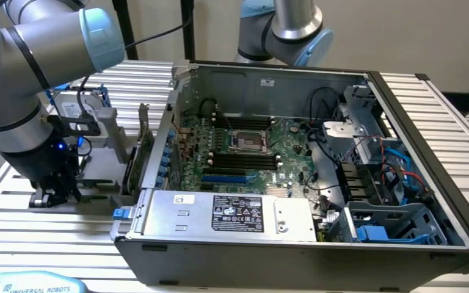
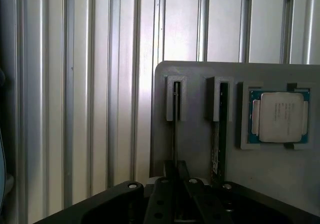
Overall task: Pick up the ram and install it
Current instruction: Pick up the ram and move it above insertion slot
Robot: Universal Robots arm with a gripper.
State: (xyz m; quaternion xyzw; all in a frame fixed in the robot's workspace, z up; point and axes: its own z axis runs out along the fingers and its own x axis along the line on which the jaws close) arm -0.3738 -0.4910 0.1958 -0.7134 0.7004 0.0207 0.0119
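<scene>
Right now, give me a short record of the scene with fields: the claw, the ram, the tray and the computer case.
claw: low at the tray, lined up on the ram
ram: standing on edge in its tray slot
second stick: green, on edge in the neighbouring slot
processor: flat in its pocket, beside the second stick
tray: grey, on the slatted table
computer case: open, motherboard exposed

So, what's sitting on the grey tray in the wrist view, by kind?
ram: 2
processor: 1
Total on the tray: 3
</scene>
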